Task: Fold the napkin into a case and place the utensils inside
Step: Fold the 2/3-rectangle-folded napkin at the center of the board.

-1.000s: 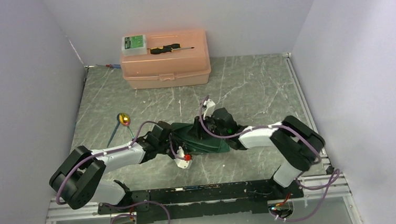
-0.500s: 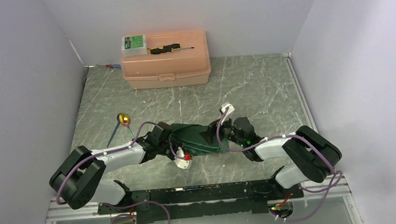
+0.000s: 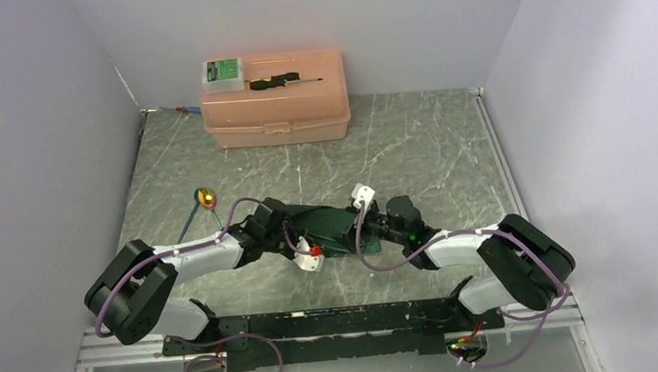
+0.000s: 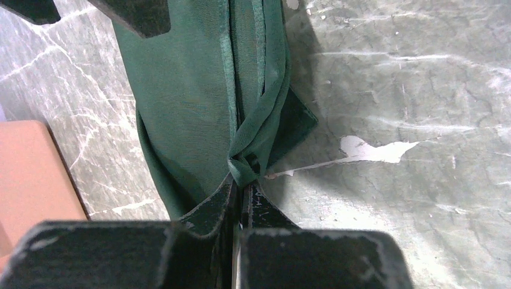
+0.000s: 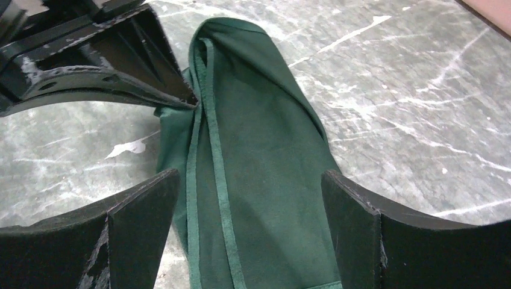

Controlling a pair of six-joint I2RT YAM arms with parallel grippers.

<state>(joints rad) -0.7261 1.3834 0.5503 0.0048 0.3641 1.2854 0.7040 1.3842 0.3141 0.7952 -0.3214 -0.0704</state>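
— If we begin at the far left of the worktop (image 3: 410,145), what lies there?
— The utensils (image 3: 205,197), well apart from the cloth; a gold rounded head shows plainly, with thin stems running from it toward the near edge; how many stems, I cannot tell.
— And behind them?
— A peach box (image 3: 275,111) against the back wall; a black-handled screwdriver (image 3: 283,81) and a small green-labelled case (image 3: 223,73) lie on its lid.
— Then the left arm?
— The left fingers (image 4: 241,185) are pressed together, pinching a bunched end of the napkin (image 4: 187,90); the hems twist into a small knot right at the tips.
— Where does the napkin sit?
— Near the middle of the worktop, toward the near edge; it stretches as a long narrow fold between the two arms; dark green, its hem lines running lengthwise.
— And on the right?
— The right fingers (image 5: 250,174) are spread wide over the napkin's other end, one on each side of the fold; they grip nothing; whether they touch the cloth I cannot tell.
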